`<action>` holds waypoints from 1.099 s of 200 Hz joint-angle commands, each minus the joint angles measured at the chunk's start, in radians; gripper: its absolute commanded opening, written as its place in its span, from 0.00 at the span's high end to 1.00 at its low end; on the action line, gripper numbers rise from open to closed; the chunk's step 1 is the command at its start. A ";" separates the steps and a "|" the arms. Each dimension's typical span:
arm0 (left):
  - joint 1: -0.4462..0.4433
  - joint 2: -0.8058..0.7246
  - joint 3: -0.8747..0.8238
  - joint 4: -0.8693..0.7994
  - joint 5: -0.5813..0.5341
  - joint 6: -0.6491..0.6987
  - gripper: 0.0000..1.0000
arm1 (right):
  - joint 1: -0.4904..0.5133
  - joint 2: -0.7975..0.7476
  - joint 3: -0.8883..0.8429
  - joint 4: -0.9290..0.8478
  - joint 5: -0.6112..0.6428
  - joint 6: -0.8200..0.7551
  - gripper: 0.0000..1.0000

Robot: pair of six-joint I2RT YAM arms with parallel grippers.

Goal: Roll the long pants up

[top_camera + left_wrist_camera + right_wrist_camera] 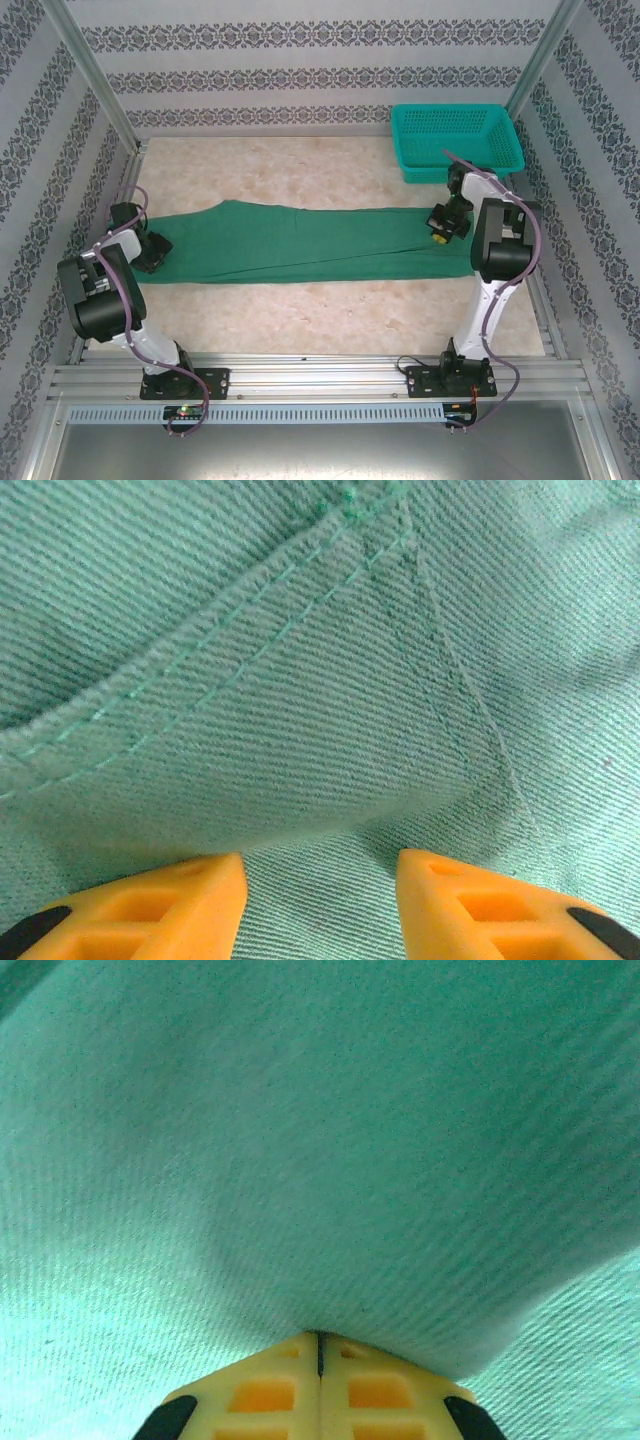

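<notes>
Left gripper (320,868), half open, straddles the long pants (300,240) below a pocket seam; right gripper (320,1340), near the teal basket (452,108), pinches their fabric.

Right gripper (320,1340) jaws together, pinching a raised fold of the long pants (320,1160)
</notes>
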 commanded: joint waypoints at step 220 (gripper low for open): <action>-0.125 -0.041 -0.005 -0.039 -0.127 -0.057 0.52 | -0.199 -0.311 -0.450 0.181 0.060 0.058 0.53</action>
